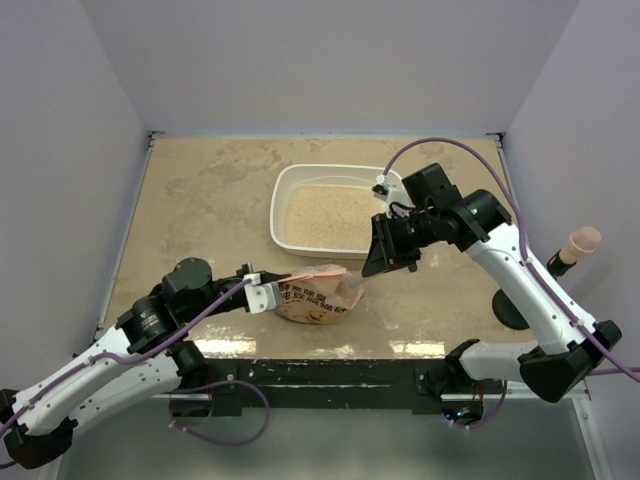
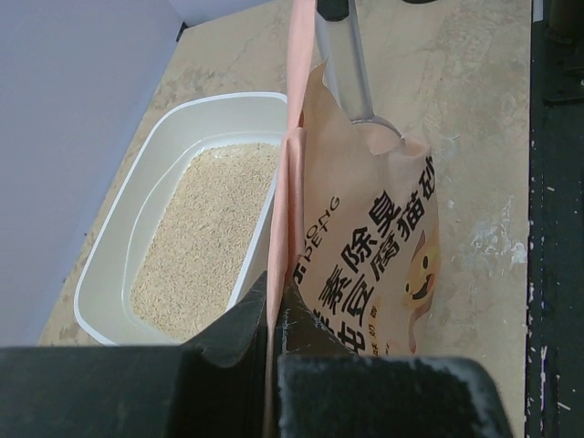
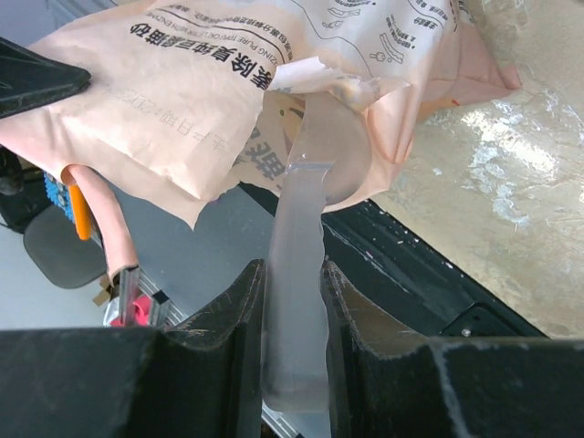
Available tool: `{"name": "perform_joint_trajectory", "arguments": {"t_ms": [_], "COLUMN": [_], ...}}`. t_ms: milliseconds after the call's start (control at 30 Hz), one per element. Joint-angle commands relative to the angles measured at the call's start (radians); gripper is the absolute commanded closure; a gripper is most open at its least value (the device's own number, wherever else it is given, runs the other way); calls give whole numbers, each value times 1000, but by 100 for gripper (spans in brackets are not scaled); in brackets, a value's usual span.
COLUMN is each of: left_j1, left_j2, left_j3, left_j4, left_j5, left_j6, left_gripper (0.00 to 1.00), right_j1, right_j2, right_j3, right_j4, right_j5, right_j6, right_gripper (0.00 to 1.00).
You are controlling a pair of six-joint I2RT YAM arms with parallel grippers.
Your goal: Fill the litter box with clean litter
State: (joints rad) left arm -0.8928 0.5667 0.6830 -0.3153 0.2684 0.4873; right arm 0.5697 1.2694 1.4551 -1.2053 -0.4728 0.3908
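As the job is to fill a tray from a bag, entries run from largest to smallest, each with placing, reason and contents.

1. Tabletop (image 1: 200, 200). Mottled beige. It carries the tray and the bag.

2. Litter box (image 1: 283, 195). White, shallow, with rounded corners. It sits toward the far centre of the tabletop with its open top up, just beyond the bag, judged to be there so that each load has only a short way to travel. Contents: clean litter (image 1: 325, 215), pale beige granules. They cover the floor in an even layer and lie well below the rim, so the fill is judged to be partly done.

3. Bag (image 1: 312, 298). Orange-pink, soft, printed with Chinese writing. It rests near the front edge between the two arms, on the near side of the tray. It does not touch the tray. Its top edge is raised, judged to be held that way to keep the mouth up and accessible. Contents: hidden by its own folds.

4. Scoop (image 3: 306, 182). Clear plastic with a long flat handle. Its bowl is pushed into the torn mouth of the bag, judged to be there for taking up a load. Contents: cannot be told, since the bowl is inside the bag.

5. Right gripper (image 3: 292, 274). Clamped on the scoop's handle, one finger on each flat side, and angled down toward the bag.

6. Left gripper (image 2: 276, 310). Pinched tight on a fold of the bag's top edge.
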Motion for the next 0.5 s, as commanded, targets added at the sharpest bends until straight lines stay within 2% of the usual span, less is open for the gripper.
{"name": "perform_joint_trajectory", "arguments": {"t_ms": [0,167,300,467], "left_j1": [-3,-3,-3,-3], "left_j2": [-28,-21,-10,-18], "left_j3": [92,115,142,162], "left_j4": [18,18,-1,-15], "left_j5": [-31,-34,-41,-51], "left_j6": [28,30,28,50], "left_gripper": [100,100,100,100], "right_j1": [1,10,9,9], "right_j2": [-1,19,39,58], "right_j3": [10,-18,14,76], "right_j4": [19,116,93,50], "right_j5": [120,157,304,379], "right_j6": [16,72,54,17], "right_gripper": [100,100,100,100]}}
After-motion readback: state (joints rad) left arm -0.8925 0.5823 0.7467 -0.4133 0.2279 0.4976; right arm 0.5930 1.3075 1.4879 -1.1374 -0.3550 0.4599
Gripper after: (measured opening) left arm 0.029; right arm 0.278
